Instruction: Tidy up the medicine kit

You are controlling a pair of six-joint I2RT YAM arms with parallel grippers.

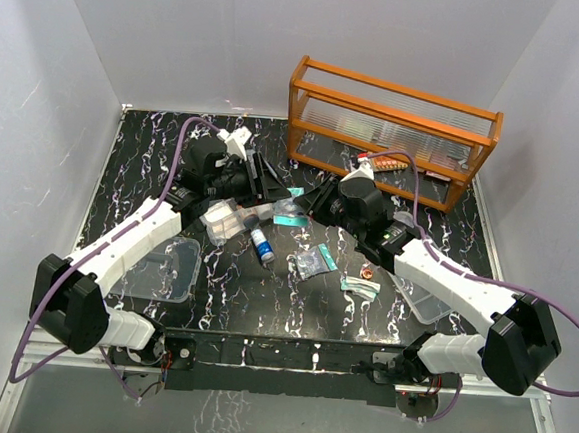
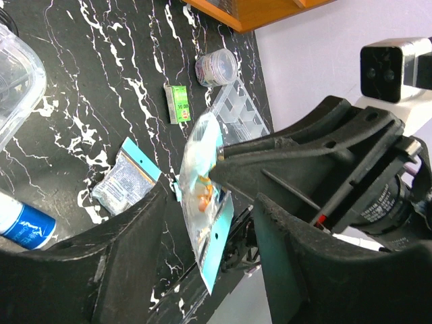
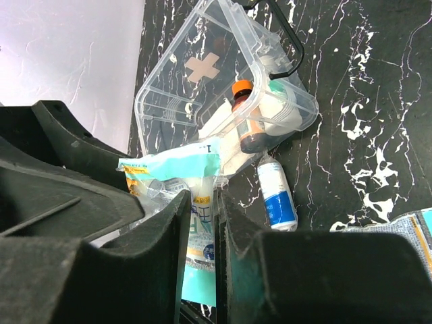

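Observation:
The medicine kit [image 1: 224, 219], a clear box with a pale cross [image 3: 202, 67], lies tilted on the black marbled table and holds an orange-capped bottle [image 3: 244, 118]. My right gripper [image 1: 316, 201] [image 3: 201, 196] is shut on a teal-edged clear packet [image 3: 202, 209], held above the table right of the kit. The packet [image 2: 206, 202] hangs between the wide-apart fingers of my left gripper [image 2: 209, 226] [image 1: 267, 180], which is open around it. A white bottle with a blue label [image 1: 262, 245] [image 3: 277, 196] lies beside the kit.
An orange glass-fronted rack [image 1: 392, 124] stands at the back right. Clear trays lie at the front left [image 1: 165, 267] and front right [image 1: 428, 303]. A sachet [image 2: 125, 179] lies mid-table; a green box [image 2: 179, 103], a round jar [image 2: 217, 66] and a clear pill organiser [image 2: 239, 115] lie at the table's right side.

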